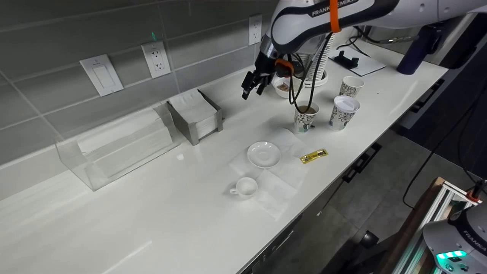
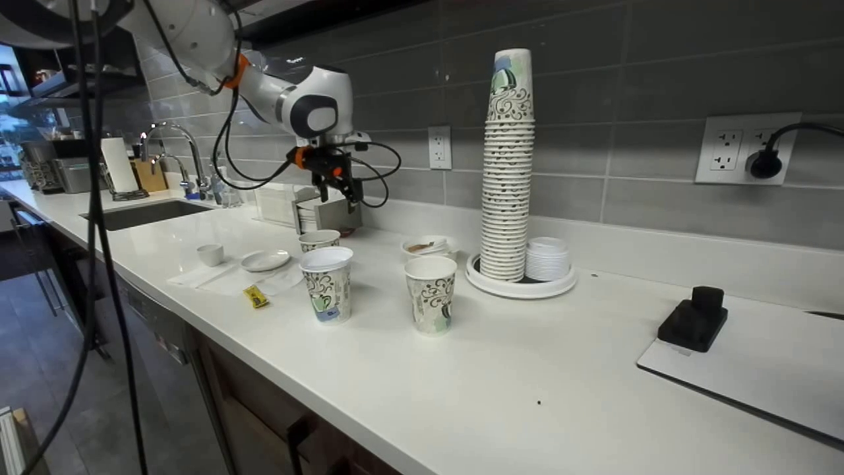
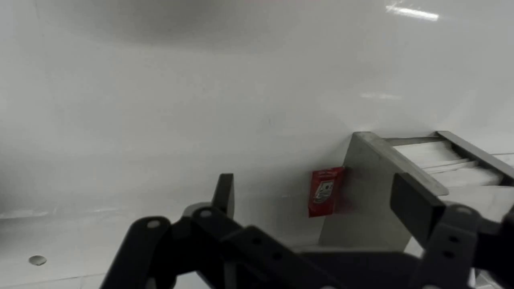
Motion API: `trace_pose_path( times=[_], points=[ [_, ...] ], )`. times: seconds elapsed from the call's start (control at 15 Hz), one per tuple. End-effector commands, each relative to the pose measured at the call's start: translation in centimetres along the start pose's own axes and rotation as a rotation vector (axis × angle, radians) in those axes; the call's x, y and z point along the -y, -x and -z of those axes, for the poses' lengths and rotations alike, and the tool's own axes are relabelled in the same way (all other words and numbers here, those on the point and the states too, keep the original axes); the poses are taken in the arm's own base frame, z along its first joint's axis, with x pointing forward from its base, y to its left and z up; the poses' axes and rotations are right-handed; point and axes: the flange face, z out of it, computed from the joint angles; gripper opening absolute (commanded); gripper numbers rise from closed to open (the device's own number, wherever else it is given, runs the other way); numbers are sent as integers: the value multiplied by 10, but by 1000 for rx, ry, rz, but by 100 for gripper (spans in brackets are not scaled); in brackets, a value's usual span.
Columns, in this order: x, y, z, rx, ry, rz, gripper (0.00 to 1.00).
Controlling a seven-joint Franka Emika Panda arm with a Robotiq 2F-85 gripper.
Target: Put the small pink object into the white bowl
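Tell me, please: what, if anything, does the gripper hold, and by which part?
Nothing is held: the gripper stands open; the red packet is below, beside the napkin holder.

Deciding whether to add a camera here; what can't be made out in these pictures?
Red packet: print too small and dim to read in the wrist view; napkin holder largely hides it in an exterior view.
White bowl: a paper cup hides its lower front in an exterior view; contents too small to identify.
Lidded cup: lid hides the inside in both exterior views.
Gripper: rear cut off by the wrist view's bottom edge.
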Motion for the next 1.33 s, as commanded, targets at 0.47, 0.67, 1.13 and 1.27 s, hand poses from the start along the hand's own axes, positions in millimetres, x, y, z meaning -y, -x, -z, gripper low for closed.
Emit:
trace_pose_path(
  times=[0.47,0.67,1.13,1.27],
  points=[
    [19,-54,-71,145,-113,-84,91],
    [15,-62,-81,129,-116,-135,67],
    [16,-69,-111,138,-125,-214,63],
    [15,-69,-118,149,-131,-231,62]
  ],
)
